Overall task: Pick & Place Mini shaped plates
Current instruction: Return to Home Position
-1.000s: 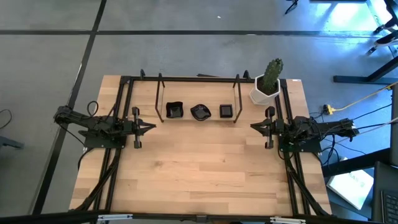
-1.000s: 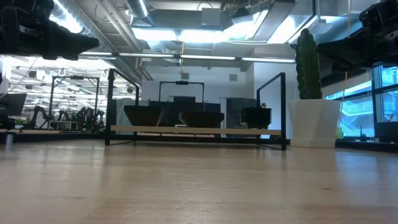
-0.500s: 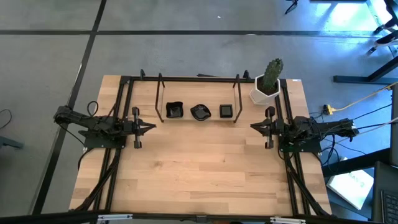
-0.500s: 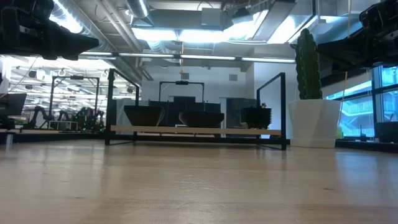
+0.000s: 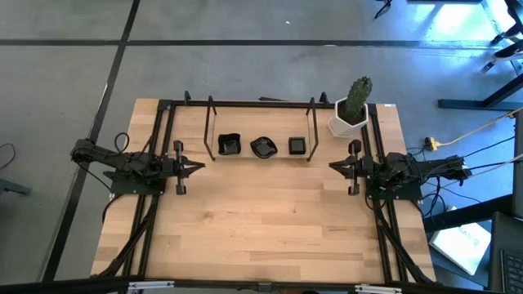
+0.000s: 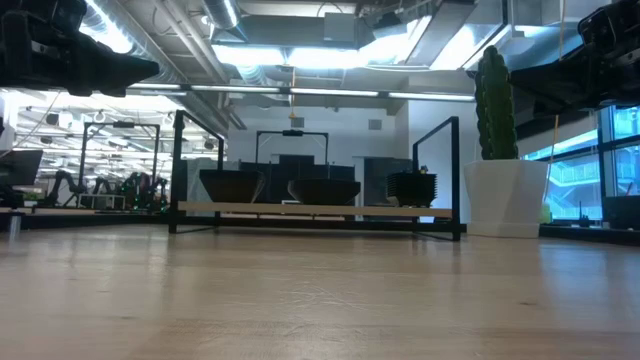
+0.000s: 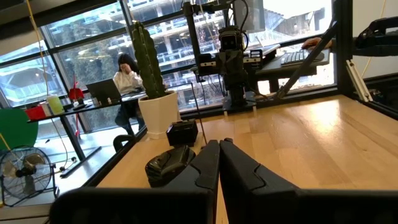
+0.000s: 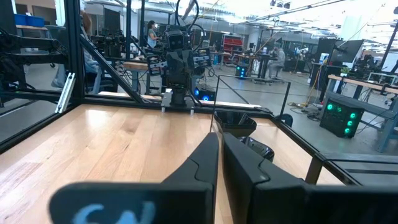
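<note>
Three stacks of mini shaped plates (image 6: 324, 190) sit in a row on the shelf (image 6: 300, 209). The wavy-edged square plates (image 5: 230, 145) are at its left end, the leaf-shaped plates (image 5: 263, 147) in its middle, and the flat square plates (image 5: 297, 146) at its right end. The stacks stand apart, none touching. In the low view all three rest on the shelf's wooden board, inside its black wire frame.

The cactus pot (image 5: 347, 124) stands just beside the shelf's right end.

The left gripper (image 5: 200, 166) hangs off the shelf's left front corner, fingers pressed together, holding nothing. The right gripper (image 5: 332, 166) hangs off the shelf's right front corner, likewise clenched and empty. The two grippers point at each other across the table (image 5: 261, 220) in front of the shelf.
</note>
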`<action>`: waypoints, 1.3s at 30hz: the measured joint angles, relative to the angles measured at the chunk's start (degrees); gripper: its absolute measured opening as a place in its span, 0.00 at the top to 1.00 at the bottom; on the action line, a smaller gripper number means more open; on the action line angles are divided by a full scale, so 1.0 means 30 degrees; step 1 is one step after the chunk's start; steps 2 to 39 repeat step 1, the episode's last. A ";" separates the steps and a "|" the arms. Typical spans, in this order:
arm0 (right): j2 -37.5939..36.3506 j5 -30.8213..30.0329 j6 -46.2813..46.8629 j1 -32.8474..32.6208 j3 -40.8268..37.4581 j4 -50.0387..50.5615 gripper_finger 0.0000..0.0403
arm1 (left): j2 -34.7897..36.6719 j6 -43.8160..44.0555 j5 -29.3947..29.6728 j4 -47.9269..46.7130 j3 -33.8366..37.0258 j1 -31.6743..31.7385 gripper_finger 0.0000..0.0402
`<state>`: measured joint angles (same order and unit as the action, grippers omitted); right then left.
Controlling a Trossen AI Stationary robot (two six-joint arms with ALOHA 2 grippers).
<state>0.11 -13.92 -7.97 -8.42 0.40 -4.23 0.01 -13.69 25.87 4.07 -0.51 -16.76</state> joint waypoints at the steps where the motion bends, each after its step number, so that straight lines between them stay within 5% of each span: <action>1: -0.0001 -0.0005 -0.0007 0.0001 0.0000 0.0000 0.94 | 0.0000 -0.0003 0.0000 0.0004 0.0000 0.0002 0.98; 39: -0.0001 -0.0005 -0.0007 0.0001 0.0000 0.0000 0.94 | 0.0000 -0.0003 0.0000 0.0004 0.0000 0.0002 0.98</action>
